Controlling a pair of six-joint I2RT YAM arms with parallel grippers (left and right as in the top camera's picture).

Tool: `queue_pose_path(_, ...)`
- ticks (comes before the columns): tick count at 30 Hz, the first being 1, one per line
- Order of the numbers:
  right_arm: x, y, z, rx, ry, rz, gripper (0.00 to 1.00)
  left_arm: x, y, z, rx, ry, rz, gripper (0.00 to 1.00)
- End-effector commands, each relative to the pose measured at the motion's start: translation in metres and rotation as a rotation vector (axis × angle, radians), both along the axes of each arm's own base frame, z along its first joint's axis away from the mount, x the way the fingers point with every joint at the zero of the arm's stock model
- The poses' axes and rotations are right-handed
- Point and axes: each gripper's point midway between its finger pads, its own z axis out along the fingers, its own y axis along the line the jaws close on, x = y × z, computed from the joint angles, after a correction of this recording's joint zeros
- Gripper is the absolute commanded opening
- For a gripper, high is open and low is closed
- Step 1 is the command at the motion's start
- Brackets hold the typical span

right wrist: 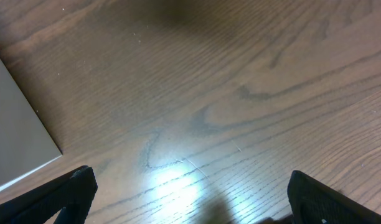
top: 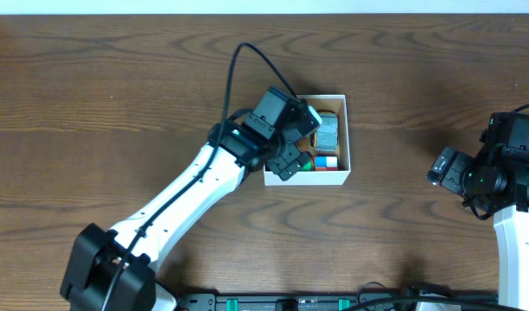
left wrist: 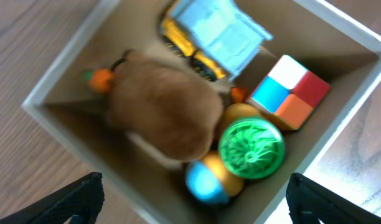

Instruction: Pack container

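The container [top: 316, 179] sits near the middle of the table [top: 92, 86], holding a brown plush toy [left wrist: 162, 112], a green disc [left wrist: 251, 149], a coloured cube [left wrist: 289, 93] and a toy truck [left wrist: 218, 31]. The left tool [left wrist: 193, 196] hovers above it, fingers spread wide and empty. The right tool [right wrist: 190, 193], also spread open, hangs over the table well to the right.

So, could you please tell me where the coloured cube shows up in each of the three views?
Overhead: the cube lies in the lower right corner of the box.
Left wrist: the cube is right of centre, above the green disc.
Right wrist: not in it.
Shared landmark: the grey toy truck beside it, seen in the overhead and left wrist views.
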Motion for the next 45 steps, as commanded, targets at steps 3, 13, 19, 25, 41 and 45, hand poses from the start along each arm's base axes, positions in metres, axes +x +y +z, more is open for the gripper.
queue_pose_path(3,-0.002,0.000,-0.001,0.001,0.010,0.013,0.99,0.015,0.051,0.035,-0.048,-0.027,0.276,0.94)
queue_pose_path(13,0.060,0.032,0.041,-0.048,-0.284,0.169,0.99,0.037,0.170,0.086,-0.173,-0.090,0.707,0.98)
queue_pose_path(19,0.105,0.064,0.063,-0.139,-0.433,0.395,0.99,0.043,0.214,0.085,-0.166,-0.096,0.828,0.98)
queue_pose_path(25,0.127,0.071,0.083,-0.166,-0.544,0.420,0.99,0.045,0.223,0.088,-0.154,-0.118,0.826,0.98)
queue_pose_path(41,0.046,0.058,0.119,-0.178,-0.619,0.334,0.99,-0.033,0.234,0.131,-0.249,-0.236,0.856,0.98)
queue_pose_path(45,0.013,0.056,0.118,-0.172,-0.679,0.315,0.99,-0.063,0.236,0.130,-0.300,-0.303,0.859,0.98)
